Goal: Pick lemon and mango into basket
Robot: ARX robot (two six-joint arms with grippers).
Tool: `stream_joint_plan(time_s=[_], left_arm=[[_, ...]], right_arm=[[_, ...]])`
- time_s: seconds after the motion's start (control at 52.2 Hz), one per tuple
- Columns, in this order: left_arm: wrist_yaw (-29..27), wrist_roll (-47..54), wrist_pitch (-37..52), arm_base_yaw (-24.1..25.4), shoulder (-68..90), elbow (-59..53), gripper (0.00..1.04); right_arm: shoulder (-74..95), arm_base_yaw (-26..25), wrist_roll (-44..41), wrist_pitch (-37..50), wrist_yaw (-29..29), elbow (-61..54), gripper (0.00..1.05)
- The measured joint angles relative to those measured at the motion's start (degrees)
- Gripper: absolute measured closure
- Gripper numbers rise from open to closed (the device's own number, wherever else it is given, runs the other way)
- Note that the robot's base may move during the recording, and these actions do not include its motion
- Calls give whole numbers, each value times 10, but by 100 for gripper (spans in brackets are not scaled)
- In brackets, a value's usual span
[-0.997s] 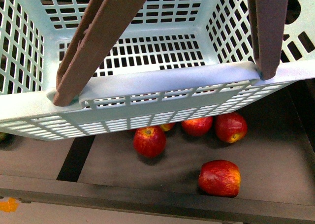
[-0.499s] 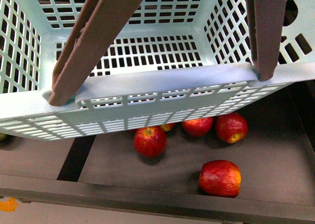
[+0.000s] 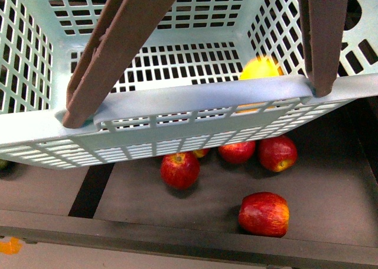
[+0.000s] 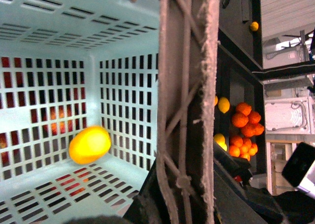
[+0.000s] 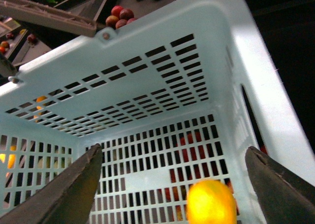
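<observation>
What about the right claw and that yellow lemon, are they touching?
Apart. The right wrist view shows the right gripper open, with the basket wall's slots visible between each finger and the lemon.

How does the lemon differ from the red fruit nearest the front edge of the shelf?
The lemon is plain yellow; the red fruit is red with yellow streaks. The lemon is inside the basket; the red fruit lies on the dark shelf outside it. Both are rounded fruits.

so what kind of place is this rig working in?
Probably a mock grocery produce aisle: a teal shopping basket, loose red fruit lying in a dark shelf tray, and oranges piled on shelving nearby.
</observation>
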Motion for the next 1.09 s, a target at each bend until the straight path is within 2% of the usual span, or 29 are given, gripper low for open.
stream_joint_plan(time_s=[0.038, 0.153, 0.173, 0.192, 0.211, 0.288, 0.403, 0.422, 0.499, 0.556, 0.633, 0.786, 0.844, 0.901, 1.035, 1.093], left_arm=[[0, 0, 0, 0, 1, 0, 99], [-3, 0, 0, 0, 2, 0, 99], [-4, 0, 0, 0, 2, 0, 99], [-4, 1, 0, 1, 2, 0, 99], [-4, 0, 0, 1, 2, 0, 99], [-2, 1, 0, 0, 2, 0, 99], [3, -1, 0, 0, 2, 0, 99], [2, -1, 0, 0, 2, 0, 99], [0, 0, 0, 0, 2, 0, 99], [-3, 0, 0, 0, 2, 0, 99], [-2, 0, 0, 0, 2, 0, 99], [-2, 0, 0, 0, 2, 0, 99], [-2, 0, 0, 0, 2, 0, 99], [0, 0, 0, 0, 2, 0, 99], [0, 2, 0, 0, 2, 0, 99], [0, 1, 0, 0, 2, 0, 99]], right_arm=[[-9, -9, 1, -3, 5, -3, 7], [-58, -62, 10, -25, 18, -17, 9], [-64, -68, 4, -12, 35, -24, 10], [-76, -76, -37, 45, 82, -47, 16], [-83, -80, -62, 81, 99, -63, 19], [-112, -93, -167, 190, 109, -134, 35], [-154, -114, -242, 224, 90, -212, 58], [-155, -115, -242, 225, 90, -214, 58], [-180, -126, -257, 232, 77, -249, 73], [-206, -137, -263, 237, 68, -280, 88], [-232, -147, -266, 237, 59, -307, 103], [-280, -163, -271, 231, 42, -347, 103], [-296, -184, -272, 225, 8, -358, 103], [-310, -199, -272, 220, 1, -366, 101], [-319, -208, -272, 219, -1, -370, 71], [-319, -208, -272, 219, -1, -370, 61]])
